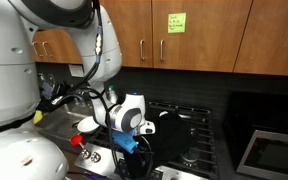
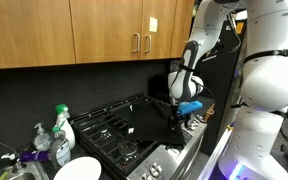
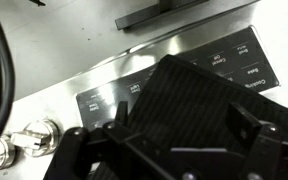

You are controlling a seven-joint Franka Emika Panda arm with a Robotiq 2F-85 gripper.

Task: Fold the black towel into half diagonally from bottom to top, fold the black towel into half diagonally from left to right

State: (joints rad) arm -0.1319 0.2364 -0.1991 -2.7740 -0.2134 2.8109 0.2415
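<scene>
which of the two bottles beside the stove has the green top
The bottle standing nearer the stove has the green top. The bottle on its far side has a pale, colourless head.

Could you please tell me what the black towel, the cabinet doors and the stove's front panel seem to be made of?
Black towel: likely thin cloth, matte; it lies flat and shows no glare. Cabinet doors: wood or wood veneer, warm brown with a soft sheen. Stove's front panel: probably brushed stainless steel, grey and softly reflective.
</scene>
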